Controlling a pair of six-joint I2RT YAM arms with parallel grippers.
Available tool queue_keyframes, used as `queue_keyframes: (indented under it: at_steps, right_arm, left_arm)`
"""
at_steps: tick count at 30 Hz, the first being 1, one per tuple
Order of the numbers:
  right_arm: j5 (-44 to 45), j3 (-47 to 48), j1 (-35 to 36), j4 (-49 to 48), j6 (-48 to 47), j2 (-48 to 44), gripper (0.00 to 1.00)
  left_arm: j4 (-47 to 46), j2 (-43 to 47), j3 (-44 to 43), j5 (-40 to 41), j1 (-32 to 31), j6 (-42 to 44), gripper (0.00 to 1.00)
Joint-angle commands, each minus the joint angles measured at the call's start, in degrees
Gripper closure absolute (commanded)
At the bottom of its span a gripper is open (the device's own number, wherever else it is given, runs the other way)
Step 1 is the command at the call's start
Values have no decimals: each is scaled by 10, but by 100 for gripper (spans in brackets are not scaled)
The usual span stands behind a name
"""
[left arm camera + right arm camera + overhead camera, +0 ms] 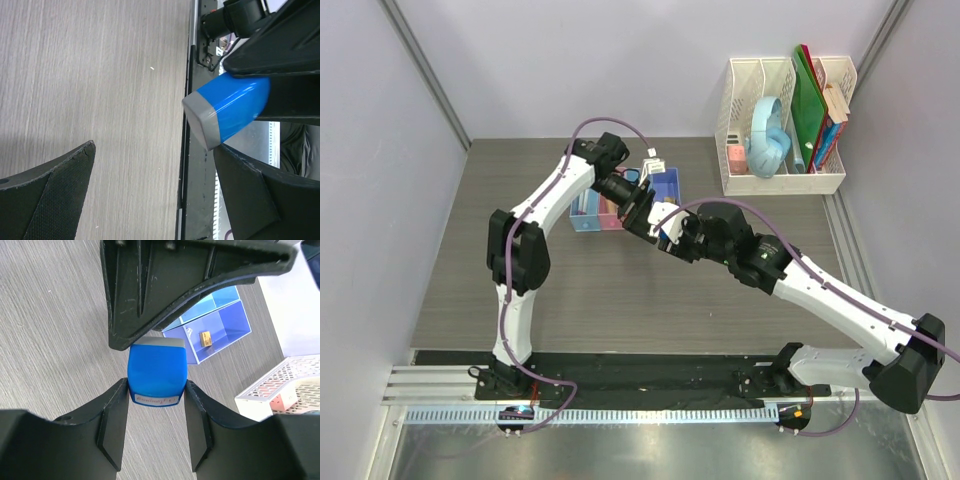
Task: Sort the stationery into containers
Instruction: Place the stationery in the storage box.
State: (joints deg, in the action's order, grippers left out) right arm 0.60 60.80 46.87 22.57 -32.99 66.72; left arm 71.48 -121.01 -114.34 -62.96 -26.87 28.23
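the right gripper (pixel 156 386) pinches the glossy blue wedge-shaped piece (pixel 157 367) between both fingers, its grey end pointing away, over the grey wood-grain table (pixel 55 325). the left gripper (pixel 155 147) is spread wide, with the piece's grey end just beside one of its fingers. beyond them, a small beige block (pixel 204 337) lies in the purple-blue plastic bin (pixel 234 321).

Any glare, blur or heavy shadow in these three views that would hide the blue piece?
Left wrist: a pale glare streak runs along the blue wedge-shaped piece; the table grain is sharp. Right wrist: the piece is in focus, but its printed label is too soft to read. Top external: even light, with glare on the toothed rail.
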Motion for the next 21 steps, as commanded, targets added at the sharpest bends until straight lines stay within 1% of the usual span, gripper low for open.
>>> queue_keyframes:
  at_steps: [1,13,18,21]
  right_arm:
    - [-22,13,2,-20,9,-17,68]
    - [-19,7,2,-22,5,-5,68]
    - [-10,-3,2,-31,-5,11,68]
    - [-9,1,2,-38,-8,31,68]
  left_arm:
    - [-3,-6,-23,13,5,11,0]
    - [-2,14,-18,10,9,12,0]
    - [-14,50,-12,-1,31,-1,0]
    - [-44,92,21,3,50,-19,0]
